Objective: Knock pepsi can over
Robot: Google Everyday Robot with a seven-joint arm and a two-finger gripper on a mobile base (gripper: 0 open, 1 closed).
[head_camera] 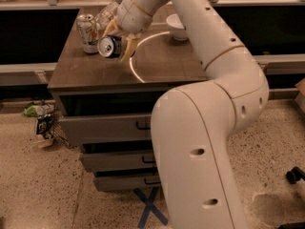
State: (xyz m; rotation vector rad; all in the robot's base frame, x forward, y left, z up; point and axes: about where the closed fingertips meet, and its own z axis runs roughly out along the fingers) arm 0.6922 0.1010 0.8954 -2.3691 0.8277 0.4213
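The pepsi can [110,46], blue with a silver top, is on its side just above the brown cabinet top [162,63], its top pointing left. My gripper [119,41] reaches down from the white arm and sits around the can, one yellowish finger [111,28] behind it and the other in front on the right. It is opening to let go of the can.
A silver-white can [88,32] stands upright just left of the pepsi can. A clear plastic bottle [107,14] is behind them. A white bowl [177,25] sits at the back right. The cabinet has drawers [107,128] below. My own white arm and base [200,147] fill the right foreground.
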